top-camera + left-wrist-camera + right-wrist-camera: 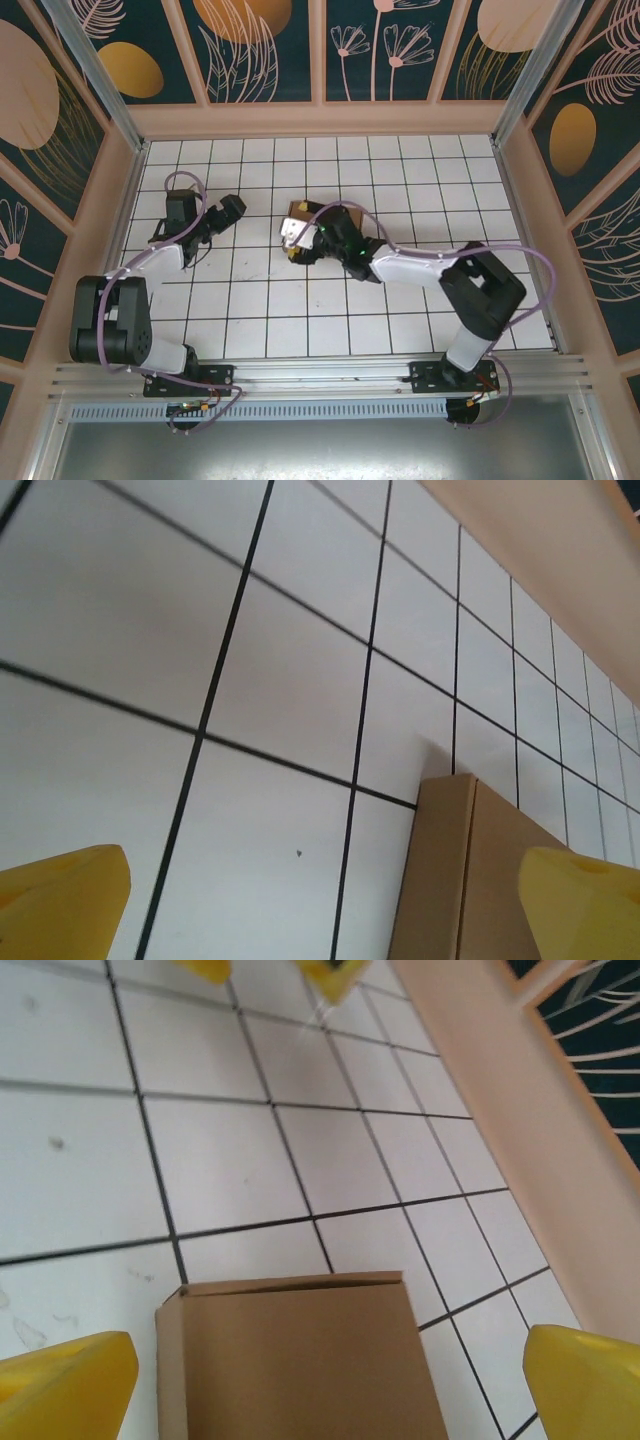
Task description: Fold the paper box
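The paper box (349,214) is a plain brown cardboard box standing closed on the white tiled floor near the middle, partly hidden under my right arm. My right gripper (291,241) hovers over its left end. In the right wrist view the closed box (300,1360) lies below and between the two yellow fingertips (62,1390), which stand wide apart and do not press on it. My left gripper (231,209) is open to the left of the box. Its wrist view has a box corner (470,880) at the lower right, beside the right yellow fingertip (585,905).
Peach walls (320,120) enclose the tiled floor (300,310) at the back and both sides. The left gripper's yellow tips (330,975) appear at the top of the right wrist view. No side wall runs close to the box's right.
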Tool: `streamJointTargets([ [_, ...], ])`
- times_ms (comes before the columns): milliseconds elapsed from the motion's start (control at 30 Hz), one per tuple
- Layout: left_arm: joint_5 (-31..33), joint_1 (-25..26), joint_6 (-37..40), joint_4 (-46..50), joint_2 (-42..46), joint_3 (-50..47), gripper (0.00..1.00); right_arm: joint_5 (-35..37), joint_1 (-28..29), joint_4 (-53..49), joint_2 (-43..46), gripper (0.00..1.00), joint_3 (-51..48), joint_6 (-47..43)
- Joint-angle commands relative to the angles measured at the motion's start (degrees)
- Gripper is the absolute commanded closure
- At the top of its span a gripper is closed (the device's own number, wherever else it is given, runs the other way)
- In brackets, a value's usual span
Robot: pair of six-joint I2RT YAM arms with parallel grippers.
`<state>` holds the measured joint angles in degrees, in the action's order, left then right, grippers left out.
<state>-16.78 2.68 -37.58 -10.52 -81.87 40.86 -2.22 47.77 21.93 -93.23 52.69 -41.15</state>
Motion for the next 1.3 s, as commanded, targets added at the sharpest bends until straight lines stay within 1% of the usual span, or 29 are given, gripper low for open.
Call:
streamJointTargets([
  [0,5.4,0.0,8.6,-7.1,5.5,-1.6,0.01,-7.1,-5.2,4.5,5.7,0.01,-4.2,14.3],
  [67,9.5,0.0,15.6,-13.7,8.4,-5.3,0.01,-7.4,-9.0,9.1,9.0,0.01,-7.9,19.7],
  [100,11.5,0.0,17.6,-17.9,9.9,-7.8,0.01,-7.4,-10.8,10.8,10.4,0.01,-9.5,21.8],
  [133,15.0,0.0,19.5,-21.6,11.6,-10.7,0.01,-7.4,-13.2,12.4,12.2,0.01,-11.1,24.6],
  [167,18.3,0.0,21.5,-24.2,13.2,-12.8,0.01,-7.2,-15.5,13.8,13.6,0.01,-12.8,26.5],
  [200,20.1,0.0,23.4,-26.3,14.5,-14.4,0.01,-6.7,-17.1,15.3,15.2,0.01,-14.5,28.4],
  [233,22.3,0.0,25.6,-28.5,15.9,-16.3,0.01,-6.1,-20.4,16.8,17.2,0.01,-16.9,30.0],
  [300,25.6,0.0,30.4,-32.4,17.6,-19.7,0.01,-3.6,-25.3,19.5,20.8,0.01,-21.2,32.3],
  [367,27.7,0.0,34.9,-39.2,17.6,-23.9,0.01,0.5,-30.2,20.7,23.8,0.01,-25.1,32.7],
  [433,28.2,0.0,36.3,-44.5,15.7,-26.4,0.01,6.7,-32.7,19.9,25.1,0.01,-27.7,31.0],
  [500,28.2,0.0,37.1,-45.4,11.9,-26.1,0.01,8.4,-36.5,22.2,25.6,0.01,-30.9,31.2],
  [567,28.5,0.0,36.7,-47.9,7.7,-26.1,0.01,7.0,-41.5,25.9,24.8,0.01,-33.9,34.7],
  [633,27.9,-0.1,36.2,-52.8,3.7,-26.7,0.01,5.2,-45.3,29.5,22.5,0.01,-35.8,37.6],
  [700,26.6,-0.1,35.4,-51.6,2.7,-25.2,0.01,3.4,-48.0,35.6,19.5,0.01,-38.0,40.2],
  [733,25.3,-0.1,35.3,-54.2,1.6,-25.8,0.01,2.0,-49.3,38.7,17.9,0.01,-38.9,41.7],
  [767,25.4,-0.1,35.3,-55.2,0.2,-25.7,0.01,0.5,-50.2,40.9,16.3,0.01,-39.4,42.3],
  [867,25.3,-1.2,33.9,-64.1,-5.6,-27.7,0.01,-1.6,-51.9,45.8,10.4,0.01,-39.6,43.7],
  [933,25.7,-1.7,33.2,-61.9,-5.2,-27.1,0.01,-3.0,-52.0,49.2,6.2,0.01,-39.6,43.6],
  [967,26.0,-1.7,33.2,-63.0,-5.5,-27.4,0.01,-3.4,-51.6,51.0,4.6,0.01,-39.5,42.7],
  [1000,27.0,-1.7,32.8,-62.2,-5.1,-27.4,0.01,-2.8,-51.2,49.0,5.2,0.01,-39.1,42.4],
  [1067,28.8,-1.7,32.3,-63.0,-5.2,-27.7,0.01,-2.7,-51.1,49.1,5.1,0.01,-39.0,42.3],
  [1267,28.8,-1.7,32.3,-63.4,-5.2,-27.9,0.01,-2.6,-51.1,48.7,5.1,0.01,-38.9,42.3],
])
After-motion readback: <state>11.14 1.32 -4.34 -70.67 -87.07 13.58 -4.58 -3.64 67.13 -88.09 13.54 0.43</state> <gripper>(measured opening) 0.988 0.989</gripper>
